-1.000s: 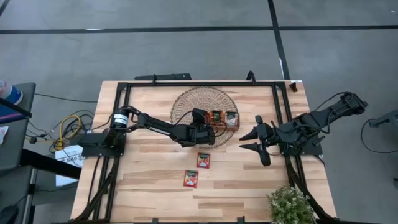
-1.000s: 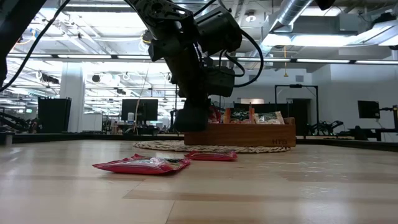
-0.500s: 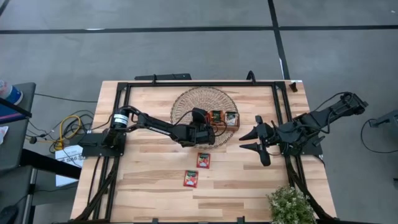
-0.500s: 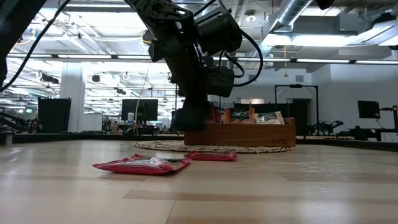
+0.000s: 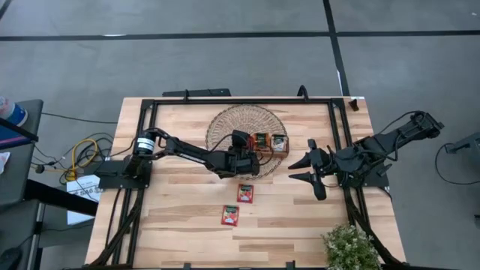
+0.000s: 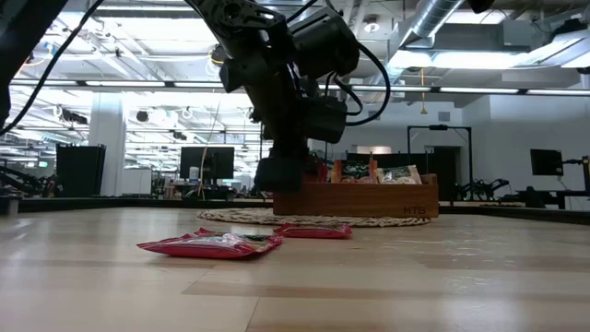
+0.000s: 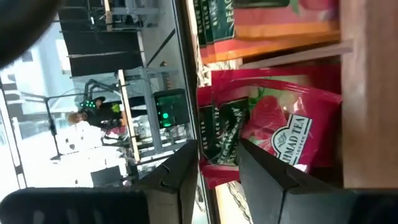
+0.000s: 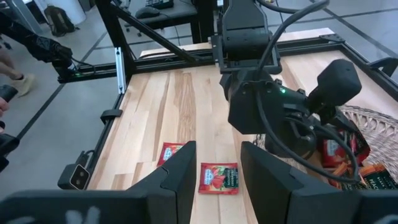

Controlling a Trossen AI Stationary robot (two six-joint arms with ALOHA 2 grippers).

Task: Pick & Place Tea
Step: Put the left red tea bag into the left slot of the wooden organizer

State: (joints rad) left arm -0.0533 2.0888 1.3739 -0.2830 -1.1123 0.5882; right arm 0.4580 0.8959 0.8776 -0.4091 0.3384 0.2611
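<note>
A brown wooden tray stands on a round woven mat at the table's far middle, with tea sachets upright in its compartments. My left gripper is open at the tray's left end. Just beyond its fingertips a red sachet stands on edge in the end compartment. Two more red sachets lie flat on the table nearer the front edge. My right gripper waits open above the table's right side, with nothing between its fingers.
A black metal frame runs around the tabletop. A small green plant stands at the near right corner. More sachets fill the tray's neighbouring compartment. Bare wood lies to the left of and in front of the two loose sachets.
My left gripper has opened a little at the tray's left end without leaving its place. The tray and the two sachets on the table have stayed where they were.
</note>
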